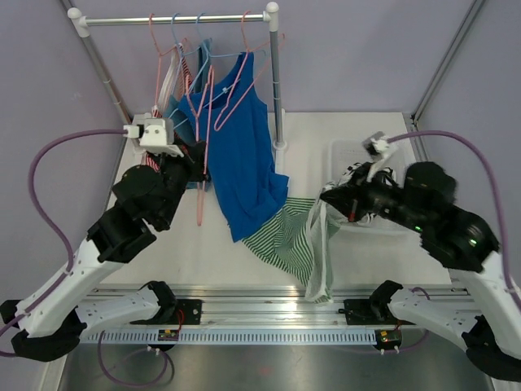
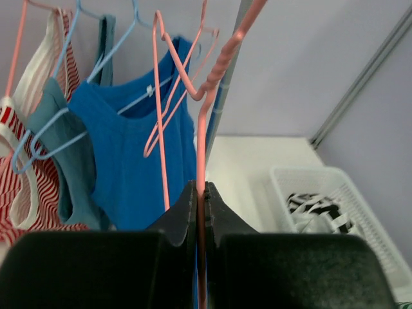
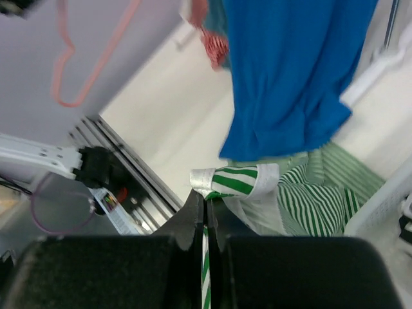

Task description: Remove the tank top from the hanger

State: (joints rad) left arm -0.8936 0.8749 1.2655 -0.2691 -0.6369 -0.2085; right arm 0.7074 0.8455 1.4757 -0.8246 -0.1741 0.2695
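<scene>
A green-and-white striped tank top (image 1: 285,236) lies crumpled on the table, partly under the hem of a blue tank top (image 1: 240,155). My right gripper (image 1: 326,197) is shut on its white-edged strap (image 3: 238,180), lifted above the table. My left gripper (image 1: 198,159) is shut on the thin wire of a pink hanger (image 2: 201,129), which runs up toward the rail (image 1: 175,18). In the left wrist view the wire passes straight between the closed fingers of the left gripper (image 2: 201,193). In the right wrist view the striped cloth (image 3: 315,199) trails off to the right of the right gripper (image 3: 206,203).
Several more hangers with a teal top (image 2: 67,148) and a red striped top (image 2: 19,193) hang on the rail at the left. A white basket (image 1: 346,151) holding striped cloth stands at the right. The rack's upright post (image 1: 275,81) stands just to the right of the blue top.
</scene>
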